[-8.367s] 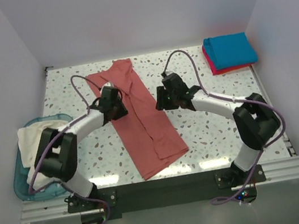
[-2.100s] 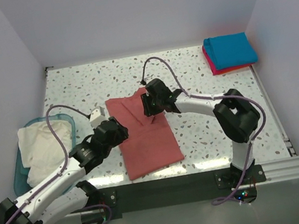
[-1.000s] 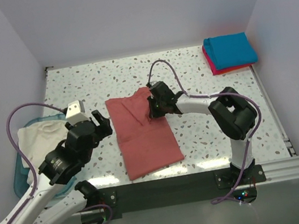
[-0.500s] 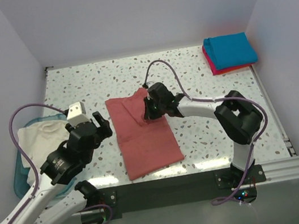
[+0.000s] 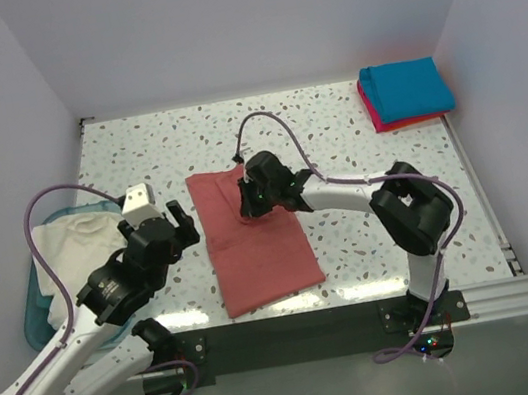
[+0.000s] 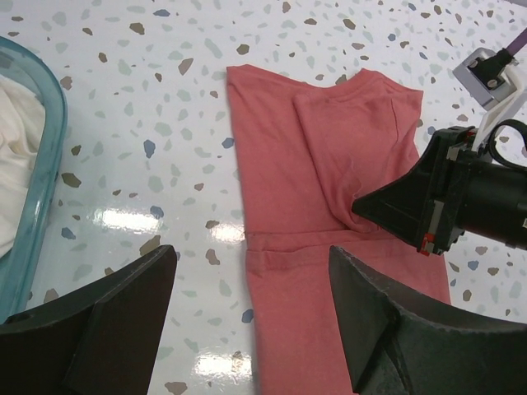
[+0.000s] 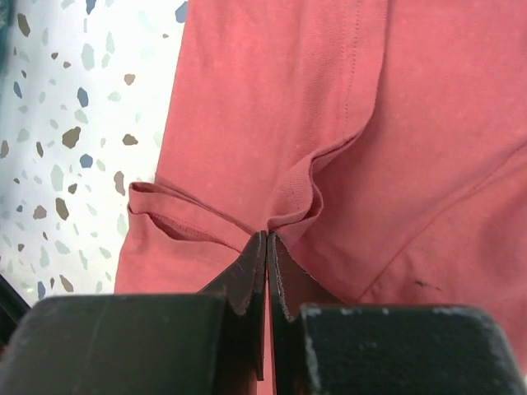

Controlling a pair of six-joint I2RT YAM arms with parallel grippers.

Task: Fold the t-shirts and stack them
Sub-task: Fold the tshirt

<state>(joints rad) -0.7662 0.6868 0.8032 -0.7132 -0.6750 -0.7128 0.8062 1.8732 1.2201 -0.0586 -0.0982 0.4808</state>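
Our right gripper point(image 7: 266, 240) pinches a fold of the brick-red t-shirt point(image 5: 266, 258), lying lengthwise toward us; left gripper point(image 5: 181, 223) gapes beside it.

The brick-red t-shirt point(image 5: 258, 249) lies flat in the middle, folded into a long rectangle running near to far, with a small pucker of cloth near its far right. The teal-blue t-shirt point(image 5: 408, 87) sits folded on the folded pinkish-red t-shirt point(image 5: 378, 121) at the far right. The cream-white t-shirt point(image 5: 59, 247) lies crumpled at the left.
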